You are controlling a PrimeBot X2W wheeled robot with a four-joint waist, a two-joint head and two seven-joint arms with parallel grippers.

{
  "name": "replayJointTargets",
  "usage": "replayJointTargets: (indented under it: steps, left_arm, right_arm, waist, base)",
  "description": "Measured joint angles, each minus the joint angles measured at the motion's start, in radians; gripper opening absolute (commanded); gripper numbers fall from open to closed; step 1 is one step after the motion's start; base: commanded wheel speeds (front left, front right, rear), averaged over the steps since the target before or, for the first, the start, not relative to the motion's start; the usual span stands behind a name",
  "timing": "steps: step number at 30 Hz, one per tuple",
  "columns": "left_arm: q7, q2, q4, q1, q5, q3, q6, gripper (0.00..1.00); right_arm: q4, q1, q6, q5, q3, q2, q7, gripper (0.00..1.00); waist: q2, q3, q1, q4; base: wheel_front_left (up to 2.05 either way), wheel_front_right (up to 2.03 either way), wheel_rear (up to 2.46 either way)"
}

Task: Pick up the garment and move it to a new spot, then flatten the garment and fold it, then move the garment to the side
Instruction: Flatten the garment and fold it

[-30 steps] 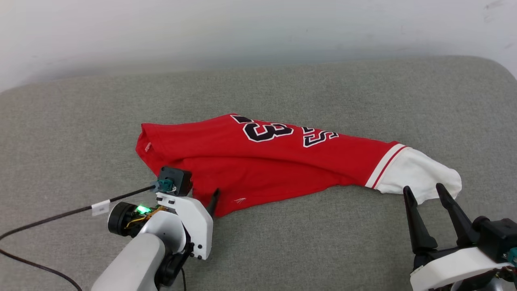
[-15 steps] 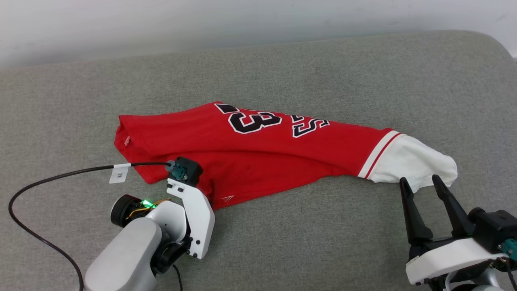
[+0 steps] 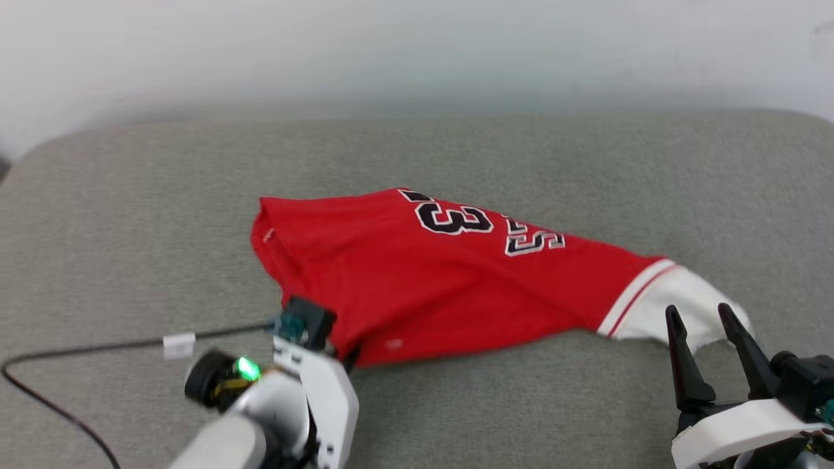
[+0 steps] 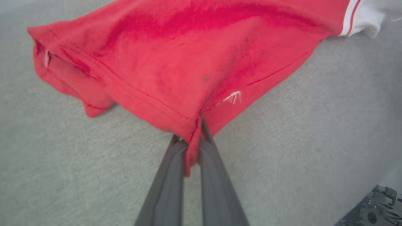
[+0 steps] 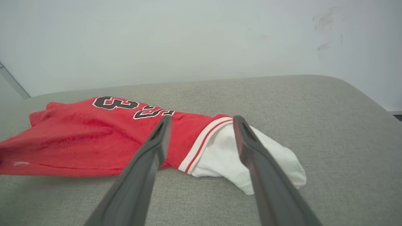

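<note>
The garment, a red jersey printed with a "3" in black, lies bunched lengthwise. Its hem is pinched in the left gripper, and its white sleeve lies just beyond the right gripper.

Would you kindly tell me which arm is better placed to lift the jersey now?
Probably the left: the left gripper is shut on the hem of the red jersey, while the right gripper stands open beside the white sleeve, holding nothing.
</note>
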Motion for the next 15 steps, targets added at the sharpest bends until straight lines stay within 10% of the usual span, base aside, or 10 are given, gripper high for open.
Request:
replayJointTargets:
  steps: [14,15]
  left_arm:
    - [0.109,0.025,-0.105,0.409,-0.129,-0.082,0.095,0.00]
    - [0.109,0.022,-0.101,0.419,-0.132,-0.082,0.101,0.15]
  right_arm:
    - [-0.023,0.064,0.000,-0.005,0.004,0.000,0.031,1.00]
    - [-0.027,0.066,0.000,-0.005,0.004,0.000,0.032,1.00]
  waist:
    - [0.0000,-0.119,-0.0001,0.077]
    - [0.0000,-0.124,-0.0001,0.078]
  base:
    - [0.00,0.00,0.00]
    - [0.00,0.00,0.00]
